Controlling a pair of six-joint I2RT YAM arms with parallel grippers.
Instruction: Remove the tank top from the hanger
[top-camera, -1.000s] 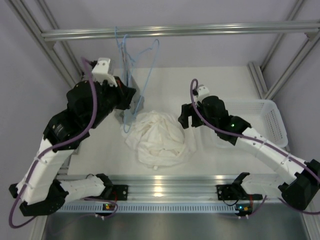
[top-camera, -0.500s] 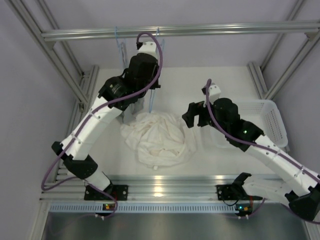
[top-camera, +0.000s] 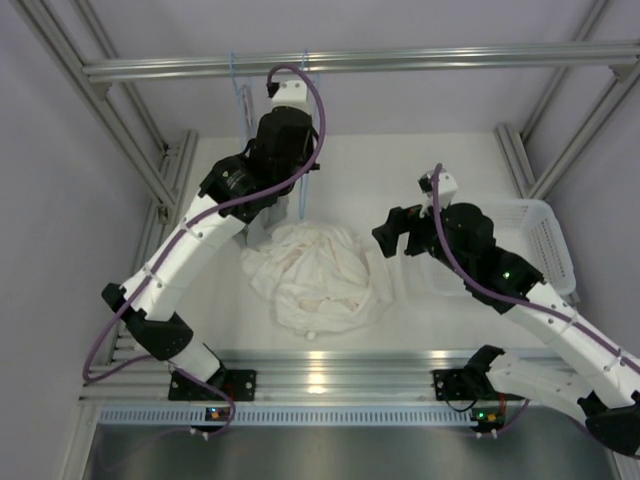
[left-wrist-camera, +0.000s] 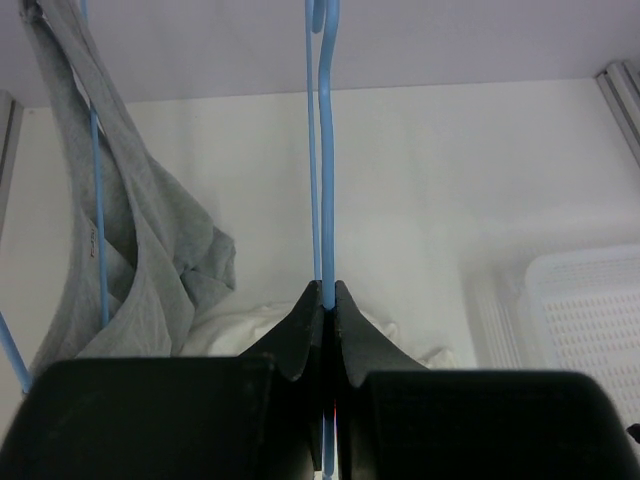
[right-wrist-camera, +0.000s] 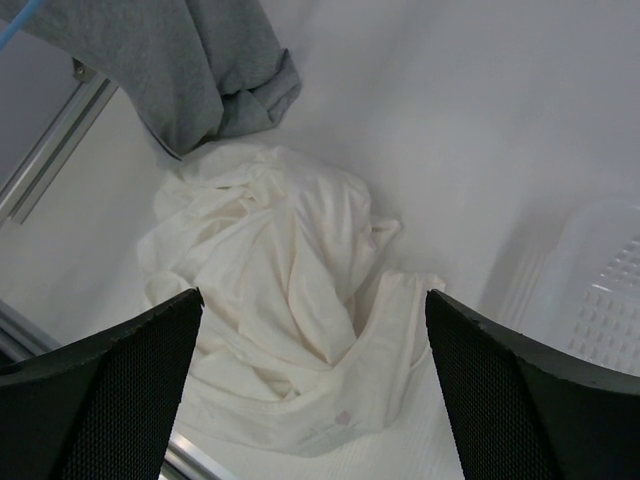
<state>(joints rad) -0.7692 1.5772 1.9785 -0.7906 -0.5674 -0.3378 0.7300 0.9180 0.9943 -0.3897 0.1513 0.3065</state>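
The white tank top (top-camera: 315, 280) lies crumpled on the table, off the hanger. It also shows in the right wrist view (right-wrist-camera: 290, 290). The light blue wire hanger (left-wrist-camera: 326, 150) stands upright and bare, its hook up by the top rail (top-camera: 305, 62). My left gripper (left-wrist-camera: 328, 300) is shut on the hanger's wire, above and behind the tank top (top-camera: 300, 180). My right gripper (right-wrist-camera: 310, 300) is open and empty. It hovers over the tank top's right side (top-camera: 400, 232).
A grey garment (left-wrist-camera: 140, 240) hangs on a second blue hanger (left-wrist-camera: 97, 200) at the back left, its hem touching the table (right-wrist-camera: 200, 60). A white basket (top-camera: 545, 240) stands at the right. An aluminium rail (top-camera: 400, 62) crosses overhead at the back.
My left arm has swung from the left to the back centre, carrying the bare hanger up by the rail. My right gripper has drifted slightly right. The tank top has stayed put.
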